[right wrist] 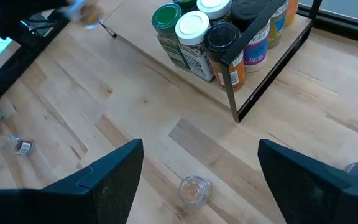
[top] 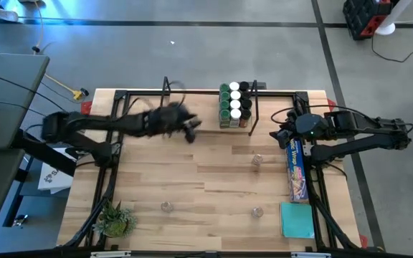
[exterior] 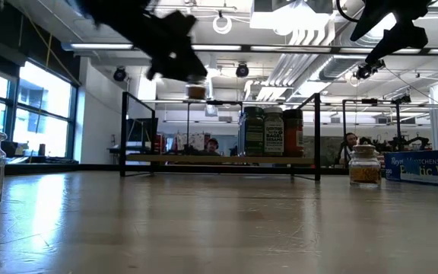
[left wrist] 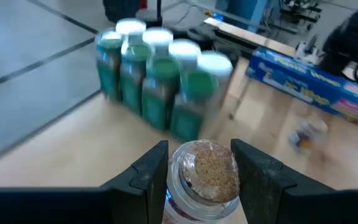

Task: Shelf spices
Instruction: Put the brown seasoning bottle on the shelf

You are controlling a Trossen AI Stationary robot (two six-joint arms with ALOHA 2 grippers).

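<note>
The left hand (left wrist: pixel 199 171) is clamped on a cork-topped spice jar (left wrist: pixel 204 180), held above the shelf (top: pixel 192 122) with bare board to the left of the jars (top: pixel 235 104) already packed at its right end. The right hand (right wrist: pixel 197 171) hangs with fingers wide apart near the desk's (top: pixel 192 179) right edge, beside the blue box (top: pixel 297 168). Only the low view shows the carried jar well clear of the board; the high view shows three loose jars on open desk.

Pale matt wooden table (top: pixel 214 188); clear glossy glass jar (left wrist: pixel 202 180).

Readable: "Wrap" on the long blue box (top: pixel 297 166) at the table's right edge (high view). Jar labels (exterior: pixel 273 135) on the shelf too small to read.
</note>
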